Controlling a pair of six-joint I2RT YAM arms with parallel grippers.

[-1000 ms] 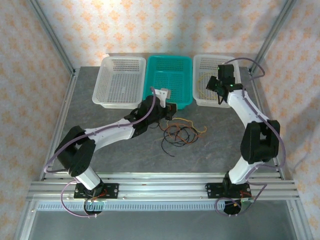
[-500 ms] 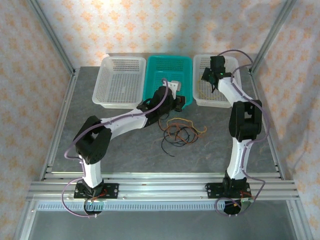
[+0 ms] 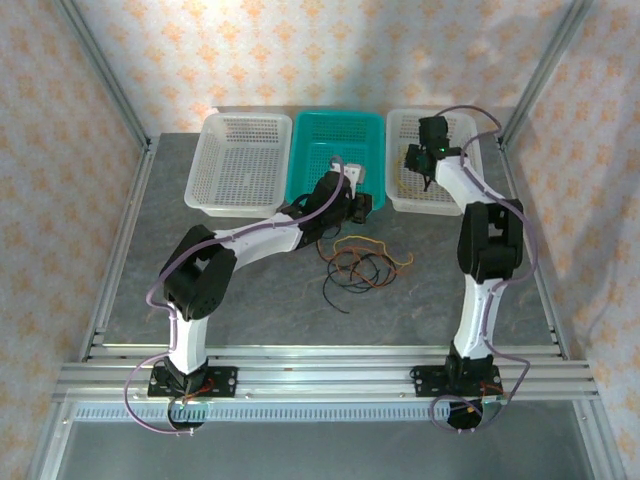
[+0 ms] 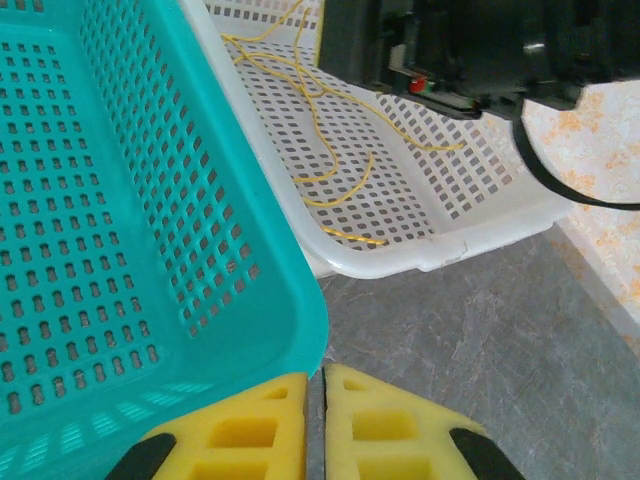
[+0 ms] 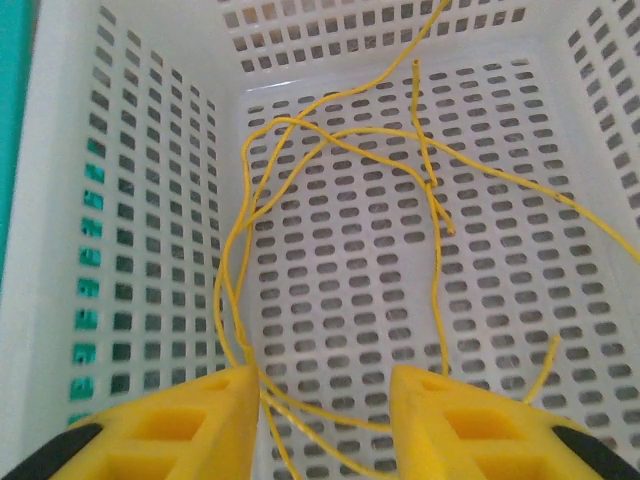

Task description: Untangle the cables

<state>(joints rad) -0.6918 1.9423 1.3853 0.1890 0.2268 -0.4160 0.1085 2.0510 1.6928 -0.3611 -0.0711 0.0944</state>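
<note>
Now, left gripper (image 4: pixel 322 385) jaws: I see the yellow foam pads pressed together with only a hairline seam between them, and nothing caught in it.
Left gripper position: it hangs at the near right corner of the teal perforated plastic basket (image 4: pixel 120 200), over the grey stone-patterned table (image 3: pixel 250 300).
Right gripper (image 5: pixel 325 400) jaws: the pads stand apart and clamp nothing.
Right gripper position: I have it inside the right-hand white perforated plastic basket (image 5: pixel 150 200), looking down at its floor.
Thin yellow wire cable (image 5: pixel 427 150): it lies in loose loops on that basket's floor. One strand runs just beside a pad, and I cannot tell whether it touches.
Thin orange-brown wire cable (image 3: pixel 352 243): it is on the table in front of the teal basket, tangled.
Thin black wire cable (image 3: pixel 340 290): it is wound through the orange-brown one, with a tail trailing toward me.
Left-hand white perforated plastic basket (image 3: pixel 240 165): it stands touching the teal one.
</note>
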